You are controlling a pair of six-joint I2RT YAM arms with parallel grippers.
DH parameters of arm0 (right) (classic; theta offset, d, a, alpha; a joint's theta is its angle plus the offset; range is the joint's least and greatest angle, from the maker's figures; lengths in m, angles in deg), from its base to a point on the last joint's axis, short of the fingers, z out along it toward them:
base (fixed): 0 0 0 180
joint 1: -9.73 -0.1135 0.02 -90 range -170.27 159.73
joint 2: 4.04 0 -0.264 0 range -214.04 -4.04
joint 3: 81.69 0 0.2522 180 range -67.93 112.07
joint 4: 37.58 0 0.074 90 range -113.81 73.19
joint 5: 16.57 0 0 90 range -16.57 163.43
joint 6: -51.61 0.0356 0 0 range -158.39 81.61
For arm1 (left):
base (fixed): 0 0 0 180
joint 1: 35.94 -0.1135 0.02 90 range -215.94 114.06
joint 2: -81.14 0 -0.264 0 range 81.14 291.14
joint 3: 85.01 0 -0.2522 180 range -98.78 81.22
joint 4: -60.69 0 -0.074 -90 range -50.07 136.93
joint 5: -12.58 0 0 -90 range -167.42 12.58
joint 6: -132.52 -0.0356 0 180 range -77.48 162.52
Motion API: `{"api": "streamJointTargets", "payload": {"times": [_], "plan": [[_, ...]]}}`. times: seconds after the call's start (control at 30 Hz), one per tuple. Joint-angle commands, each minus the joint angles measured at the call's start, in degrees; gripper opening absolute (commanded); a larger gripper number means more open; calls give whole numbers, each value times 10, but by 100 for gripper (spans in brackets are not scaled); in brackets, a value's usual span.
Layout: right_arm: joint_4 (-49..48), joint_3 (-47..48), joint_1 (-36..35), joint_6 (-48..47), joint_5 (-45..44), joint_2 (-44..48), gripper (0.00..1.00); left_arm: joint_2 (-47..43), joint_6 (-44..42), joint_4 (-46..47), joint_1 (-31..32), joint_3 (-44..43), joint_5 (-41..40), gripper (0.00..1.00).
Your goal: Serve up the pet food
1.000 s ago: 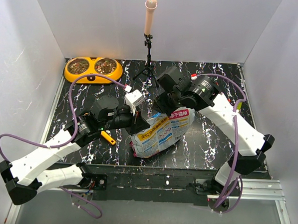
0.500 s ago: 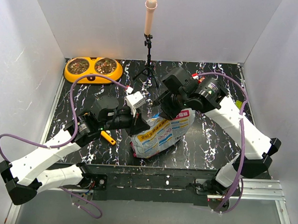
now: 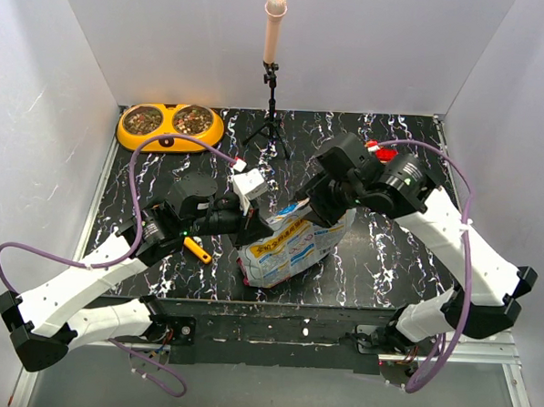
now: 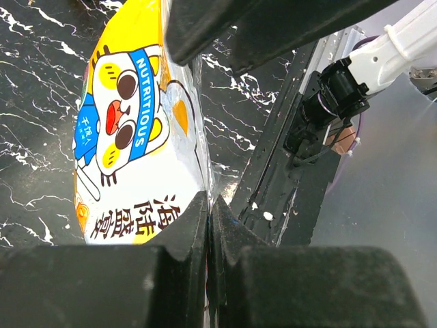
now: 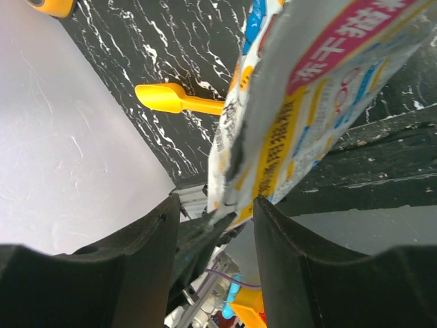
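1. The bag (image 3: 293, 246) is held upright over the middle of the black table (image 3: 388, 255), close to the front edge. It is white and crinkly, with a cartoon cat face, a pink band and lots of bright print. Its bottom end is down by the front edge. Its top end is lifted up off the table.
2. The left gripper (image 3: 254, 225) comes at the bag from the left side. Its two fingers (image 4: 171, 273) are squeezed tight together. A thin edge of the bag is pinched between them.
3. A yellow scoop (image 3: 197, 249) lies flat on the table just left of the bag, partly under the left arm. Nothing holds it.
4. The right gripper (image 3: 314, 206) is at the top end of the bag, on the far side. Its fingers (image 5: 136, 260) stand wide apart, one on each side of the bag's top edge. The edge sits in the gap between them. I cannot tell if a finger brushes the bag.
5. Behind the bag, a microphone (image 3: 275, 26) stands tall on a little black tripod.
6. Far off to the back left of the bag sits an orange double bowl (image 3: 170, 142). The pet food (image 3: 145, 118) is there: small brown bits fill both round cups. What is inside the bag cannot be seen.
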Motion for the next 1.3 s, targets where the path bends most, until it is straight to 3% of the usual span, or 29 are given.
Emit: {"api": "streamJointTargets", "payload": {"times": [0.0,0.13,0.43,0.77,0.87,1.1,1.27], "plan": [[138,-39,1,10,-21,36,55,-14,-11,-1,8,-40,52,0],[93,-56,9,12,-25,30,56,-11,-10,-2,9,-43,60,0],[106,-30,22,51,-43,-18,51,-11,-5,-3,8,-45,71,0],[94,-34,22,35,-52,-13,25,-12,-9,-1,8,-38,68,0],[88,-35,22,26,-51,-13,2,-11,-9,2,8,-33,66,0],[144,57,29,-10,-17,-45,1,-24,-6,-6,8,-17,51,0],[98,-5,58,-37,-4,-9,1,-38,-3,-20,8,-15,45,0]]}}
